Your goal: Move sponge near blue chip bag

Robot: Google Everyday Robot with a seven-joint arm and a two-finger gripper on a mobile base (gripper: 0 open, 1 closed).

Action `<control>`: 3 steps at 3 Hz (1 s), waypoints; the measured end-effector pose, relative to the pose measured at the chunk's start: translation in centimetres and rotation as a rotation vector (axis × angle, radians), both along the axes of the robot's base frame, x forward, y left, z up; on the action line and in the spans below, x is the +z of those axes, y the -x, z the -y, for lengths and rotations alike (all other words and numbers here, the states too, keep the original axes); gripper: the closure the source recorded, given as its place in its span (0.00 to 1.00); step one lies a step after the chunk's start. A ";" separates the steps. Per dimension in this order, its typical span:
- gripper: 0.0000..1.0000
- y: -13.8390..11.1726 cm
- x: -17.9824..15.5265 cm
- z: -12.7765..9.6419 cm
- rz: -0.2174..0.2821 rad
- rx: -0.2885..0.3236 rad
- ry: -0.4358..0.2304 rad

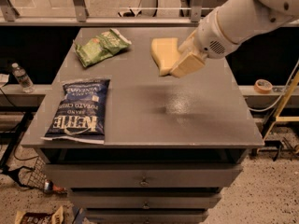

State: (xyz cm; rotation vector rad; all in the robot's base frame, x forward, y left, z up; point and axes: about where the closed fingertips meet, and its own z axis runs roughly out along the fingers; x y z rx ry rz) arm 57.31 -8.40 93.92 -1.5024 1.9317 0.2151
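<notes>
We see gripper [176, 63] above far right part of table [201, 125], fingers clamped on sponge [163, 52]. Sponge held off surface, jutting from gripper's left in view. Blue chip bag [79, 111] well apart, left of and nearer than gripper. Green chip bag [100, 45] left of gripper.

My cream hand [178, 63], raised over the far right of the matt grey bench [196, 125], is closed around the pale yellow sponge [163, 52], and my arm [243, 17] behind it is white. The blue chip bag [78, 110] is dark glossy blue with white lettering and a white label panel. The smaller chip bag [100, 45] is green with pale markings, and a dull sheen spots the grey below my hand.
</notes>
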 end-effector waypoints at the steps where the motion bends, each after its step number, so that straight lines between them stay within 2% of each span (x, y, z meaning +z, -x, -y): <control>1: 1.00 2.4 -1.3 -5.5 -0.006 0.131 0.073; 2: 1.00 4.5 -4.7 -10.6 -0.054 0.262 0.144; 3: 1.00 5.2 -7.9 -13.6 -0.126 0.336 0.146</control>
